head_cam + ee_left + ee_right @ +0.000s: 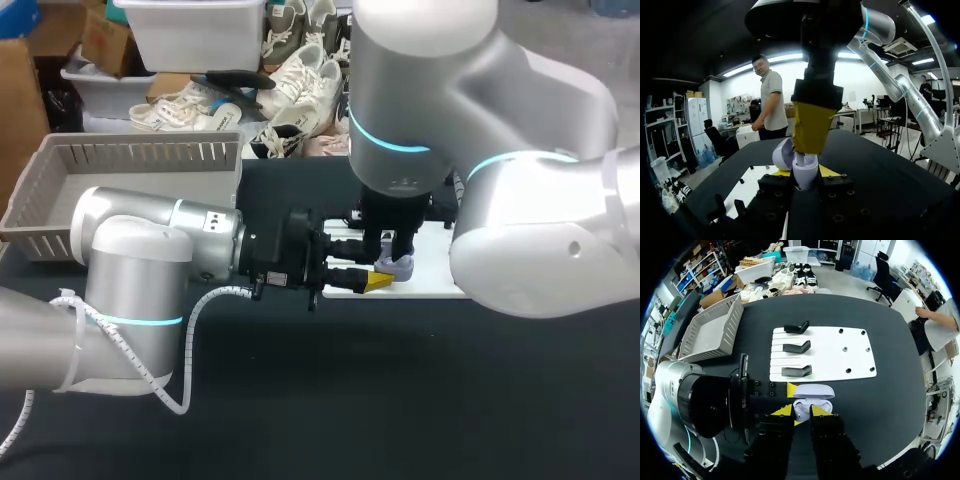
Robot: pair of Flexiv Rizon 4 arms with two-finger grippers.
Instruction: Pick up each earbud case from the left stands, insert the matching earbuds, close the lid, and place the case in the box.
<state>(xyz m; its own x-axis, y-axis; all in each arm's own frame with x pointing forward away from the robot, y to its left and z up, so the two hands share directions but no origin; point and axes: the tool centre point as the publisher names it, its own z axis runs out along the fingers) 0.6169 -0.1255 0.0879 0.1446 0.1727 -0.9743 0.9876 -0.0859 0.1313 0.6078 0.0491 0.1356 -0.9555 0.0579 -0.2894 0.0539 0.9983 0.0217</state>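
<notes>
**Right arm** (520, 200): nearest the head camera and the largest thing in view. It comes in from the right and drops steeply at the robot-facing edge of the white board (840, 360).

**Left arm** (130, 270): lies level, reaching in from the board's left side.

**Box** (130, 190): a grey slatted tray, well off to the board's left.

**White board:** carries three black stands (796, 347) along its left part, none of them holding a case.

**Left gripper** (372, 280): pressed onto the earbud case (813, 392) from two sides, holding it just off the board's robot-facing edge (I judge it lifted rather than resting on the table).

**Right gripper** (801, 411): directly above the case's open well. From here I cannot tell whether it pinches an earbud or stands spread.

**Earbud case:** lavender, with the lid swung open toward the board. Its long axis appears to run parallel to that board edge, in line with my left arm's reach.

**Earbuds** (812, 406): pale shapes in the well, too small to count.

**Governing relation:** the case lies straight below the right gripper, so I read this step as insertion. The next move should be a short vertical one by the right arm while the left only steadies. The likely fault is misalignment across the case's short axis.
</notes>
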